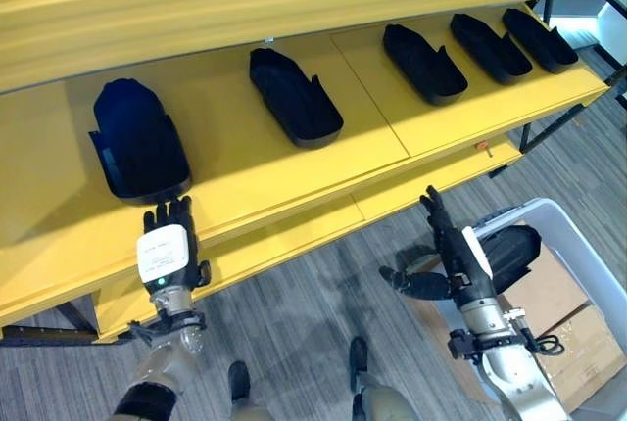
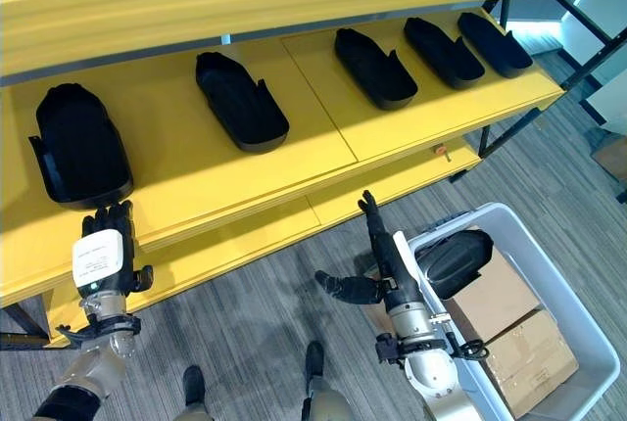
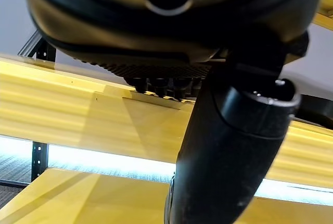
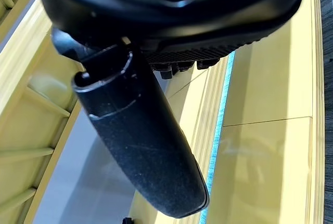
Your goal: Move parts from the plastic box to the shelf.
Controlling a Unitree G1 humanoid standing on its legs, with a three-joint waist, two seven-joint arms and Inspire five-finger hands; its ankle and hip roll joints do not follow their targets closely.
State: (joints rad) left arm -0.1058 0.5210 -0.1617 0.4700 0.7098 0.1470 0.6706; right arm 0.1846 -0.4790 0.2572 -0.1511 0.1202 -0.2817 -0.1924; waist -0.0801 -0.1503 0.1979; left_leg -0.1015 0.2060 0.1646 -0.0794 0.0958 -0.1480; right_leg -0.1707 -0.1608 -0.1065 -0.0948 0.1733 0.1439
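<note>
Several black moulded parts lie in a row on the yellow shelf (image 1: pixel 225 162), from the leftmost part (image 1: pixel 137 142) to the far right part (image 1: pixel 539 39). One more black part (image 1: pixel 511 250) rests in the pale plastic box (image 1: pixel 580 237) at the lower right. My left hand (image 1: pixel 165 253) is raised above the shelf's front edge, in front of the leftmost part, open and empty, with its thumb (image 3: pixel 229 146) straight. My right hand (image 1: pixel 457 257) hovers beside the box, left of the part in it, fingers straight and holding nothing; its thumb (image 4: pixel 140 135) sticks out.
Cardboard boxes (image 2: pixel 509 323) lie in the plastic box under the black part. A lower yellow shelf board (image 1: pixel 294 245) juts out below the upper one. Dark shelf legs (image 1: pixel 551 125) stand at the right on the grey carpet floor (image 1: pixel 323 313).
</note>
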